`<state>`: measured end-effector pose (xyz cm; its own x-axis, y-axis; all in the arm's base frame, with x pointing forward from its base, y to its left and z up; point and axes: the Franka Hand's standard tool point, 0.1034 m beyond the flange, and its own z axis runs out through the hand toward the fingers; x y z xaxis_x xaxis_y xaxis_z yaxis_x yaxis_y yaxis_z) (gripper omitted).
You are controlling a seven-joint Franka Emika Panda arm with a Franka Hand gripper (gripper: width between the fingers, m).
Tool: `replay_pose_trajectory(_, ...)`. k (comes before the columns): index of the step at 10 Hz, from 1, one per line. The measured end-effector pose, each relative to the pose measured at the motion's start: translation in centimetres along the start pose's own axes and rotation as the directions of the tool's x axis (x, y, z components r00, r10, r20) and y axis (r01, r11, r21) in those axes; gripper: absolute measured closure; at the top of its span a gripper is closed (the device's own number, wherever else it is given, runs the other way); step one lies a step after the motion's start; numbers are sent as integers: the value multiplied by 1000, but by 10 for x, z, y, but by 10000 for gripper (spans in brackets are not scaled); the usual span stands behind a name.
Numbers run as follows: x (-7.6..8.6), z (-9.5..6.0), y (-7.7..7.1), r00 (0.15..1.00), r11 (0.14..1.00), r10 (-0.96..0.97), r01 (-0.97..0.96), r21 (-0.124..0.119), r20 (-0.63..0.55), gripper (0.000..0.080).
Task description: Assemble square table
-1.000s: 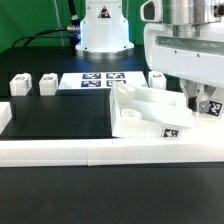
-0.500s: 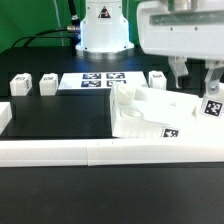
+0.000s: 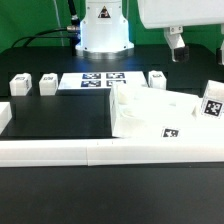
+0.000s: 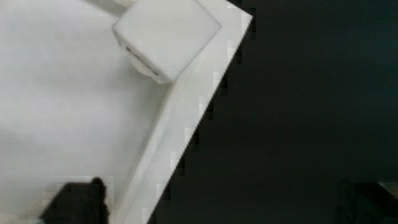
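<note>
Leg-fitting step: two-finger gripper spread wide, empty, above large flat white square plastic tabletop w/ short white tagged leg at its corner. Next: reach loose white leg, grip centred.

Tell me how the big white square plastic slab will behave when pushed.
The big white square plastic tabletop slab looks thick and moulded, so probably stiff, not floppy. It sits low and wide on the black mat, so it should slide rather than tip. The white border rail beside it would likely stop it.
</note>
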<state>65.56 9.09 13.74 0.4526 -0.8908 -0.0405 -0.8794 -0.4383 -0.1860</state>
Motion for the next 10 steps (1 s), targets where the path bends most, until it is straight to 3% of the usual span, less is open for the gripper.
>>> replay_pose_trajectory(9, 0, 1, 1, 1000, 1000, -4, 4, -2, 0, 150)
replay_pose_trajectory(10, -2, 0, 10, 1000, 1000, -29, 29, -2, 1, 150)
